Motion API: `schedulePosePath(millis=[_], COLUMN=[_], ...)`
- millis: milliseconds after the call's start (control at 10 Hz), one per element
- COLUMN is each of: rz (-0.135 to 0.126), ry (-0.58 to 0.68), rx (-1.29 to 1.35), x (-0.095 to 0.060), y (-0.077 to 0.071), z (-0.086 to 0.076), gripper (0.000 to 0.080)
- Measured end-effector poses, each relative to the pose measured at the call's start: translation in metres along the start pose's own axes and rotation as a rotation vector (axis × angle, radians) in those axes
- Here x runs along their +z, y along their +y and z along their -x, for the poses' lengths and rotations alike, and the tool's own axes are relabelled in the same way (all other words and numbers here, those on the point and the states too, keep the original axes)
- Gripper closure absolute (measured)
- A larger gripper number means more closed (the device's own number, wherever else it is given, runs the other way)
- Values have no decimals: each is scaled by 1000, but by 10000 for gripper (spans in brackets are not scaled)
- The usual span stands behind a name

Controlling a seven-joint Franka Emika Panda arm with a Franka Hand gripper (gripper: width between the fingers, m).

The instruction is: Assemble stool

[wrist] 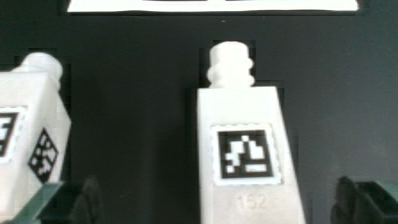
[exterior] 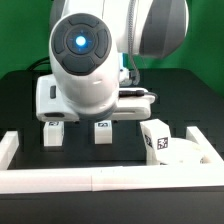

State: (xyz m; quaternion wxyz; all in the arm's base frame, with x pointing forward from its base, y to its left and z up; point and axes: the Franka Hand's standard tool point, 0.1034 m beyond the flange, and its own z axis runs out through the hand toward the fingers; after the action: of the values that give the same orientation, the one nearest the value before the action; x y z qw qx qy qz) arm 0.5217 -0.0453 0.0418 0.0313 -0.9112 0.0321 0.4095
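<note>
A white stool leg [wrist: 240, 140] with a square tag and a knobbed end lies on the black table. My gripper [wrist: 222, 205] is open, and its dark fingers [wrist: 71, 205] stand wide on either side of this leg without touching it. A second tagged leg [wrist: 32, 130] lies tilted beside it. In the exterior view two legs [exterior: 52, 133] [exterior: 102, 130] show below the arm [exterior: 85, 60], whose bulk hides the fingertips. The round seat [exterior: 188, 155] sits at the exterior view's right, with a tagged white piece [exterior: 158, 138] at its edge.
Long white border rails [exterior: 100, 178] run along the near edge and the exterior view's left side of the table. The marker board [wrist: 214, 5] lies just beyond the leg's knobbed end in the wrist view.
</note>
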Motion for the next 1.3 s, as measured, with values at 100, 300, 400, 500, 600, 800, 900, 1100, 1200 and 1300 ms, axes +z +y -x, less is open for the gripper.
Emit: schedulePosePath(millis=[100, 300, 400, 500, 600, 800, 900, 1100, 1200, 1300], rz=[2, 1, 0, -1, 0, 1, 3, 3, 3, 3], ry=[-8, -22, -27, -34, -39, -49, -48, -46, -46, -45], rx=[0, 4, 7, 14, 34, 64, 74, 75, 76, 76], x=[6, 13, 16, 20, 22, 24, 24, 24, 24, 24], y=[-1, 0, 1, 3, 1, 0, 0, 0, 1, 1], z=[-1, -3, -4, -5, -5, -5, -5, -6, -6, -6], gripper=[150, 150, 150, 150, 150, 150, 150, 150, 176, 176])
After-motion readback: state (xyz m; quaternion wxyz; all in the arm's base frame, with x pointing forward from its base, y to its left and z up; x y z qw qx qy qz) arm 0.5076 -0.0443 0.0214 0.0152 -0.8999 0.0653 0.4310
